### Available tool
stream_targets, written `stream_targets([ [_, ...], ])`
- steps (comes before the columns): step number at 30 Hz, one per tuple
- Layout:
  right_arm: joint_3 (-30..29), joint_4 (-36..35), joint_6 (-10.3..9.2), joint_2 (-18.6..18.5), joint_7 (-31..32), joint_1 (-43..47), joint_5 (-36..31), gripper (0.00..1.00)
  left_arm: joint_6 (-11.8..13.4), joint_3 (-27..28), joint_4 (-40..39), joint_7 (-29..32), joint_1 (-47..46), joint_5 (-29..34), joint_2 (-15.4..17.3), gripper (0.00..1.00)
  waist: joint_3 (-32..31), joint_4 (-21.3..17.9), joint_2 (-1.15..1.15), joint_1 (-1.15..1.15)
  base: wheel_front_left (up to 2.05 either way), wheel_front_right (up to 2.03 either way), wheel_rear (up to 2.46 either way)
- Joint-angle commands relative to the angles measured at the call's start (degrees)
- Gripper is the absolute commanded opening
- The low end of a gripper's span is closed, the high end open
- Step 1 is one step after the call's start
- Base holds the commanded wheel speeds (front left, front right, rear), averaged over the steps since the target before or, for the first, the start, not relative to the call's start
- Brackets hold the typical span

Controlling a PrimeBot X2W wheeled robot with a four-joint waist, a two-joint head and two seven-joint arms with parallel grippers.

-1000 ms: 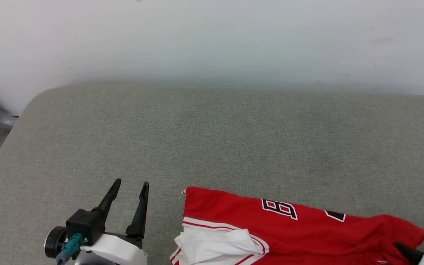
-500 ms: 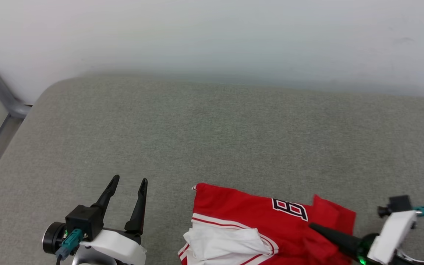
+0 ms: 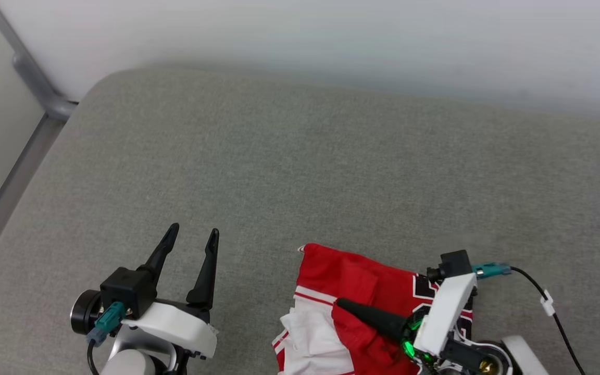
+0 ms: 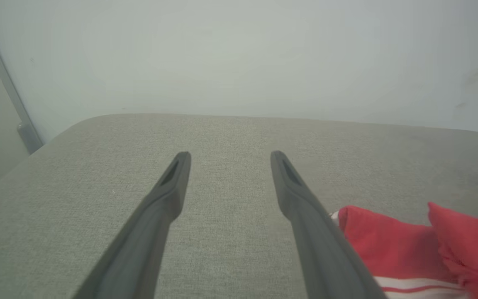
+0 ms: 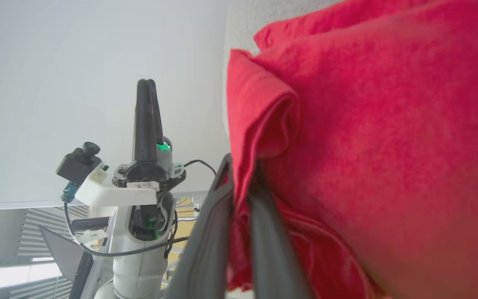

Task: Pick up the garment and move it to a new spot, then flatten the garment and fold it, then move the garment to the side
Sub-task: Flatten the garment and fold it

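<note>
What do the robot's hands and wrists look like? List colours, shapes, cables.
The left hand and right hand each have two long, tapering dark fingers on a white wrist shell. Each wrist carries a black camera with a teal connector; the right also shows a black cable and green light.

We noted that the left gripper [image 3: 194, 230] had two long, dark, tapered fingers [image 4: 156, 216], each slotted near its tip. At 7 o'clock of them sat a black camera block [image 3: 125, 299] with a teal connector [image 3: 106, 322] on a white bracket [image 3: 172, 325]. The right gripper [image 3: 342, 303] bore a green light [image 3: 408, 348]; at 3 o'clock of its camera [image 3: 453, 263] ran a teal plug [image 3: 490, 270] and black cable [image 3: 564, 333] with a white clip [image 3: 546, 302].
</note>
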Motion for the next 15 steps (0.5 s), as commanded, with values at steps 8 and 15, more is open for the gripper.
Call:
stream_targets([
  [8,3.6,7.7,-0.01,0.0,-6.8,-3.3,-5.9,0.66,-0.9,0.5,1.3,-0.4,-2.0,0.4,-1.5,1.00,3.6,1.7,0.00,0.00,0.00,0.00,0.00],
  [15,6.7,4.4,0.00,-0.3,-9.3,-4.9,-5.6,1.00,-1.4,1.4,1.7,-0.5,-2.1,1.3,-1.9,1.00,2.5,0.1,0.00,0.00,0.00,0.00,0.00],
])
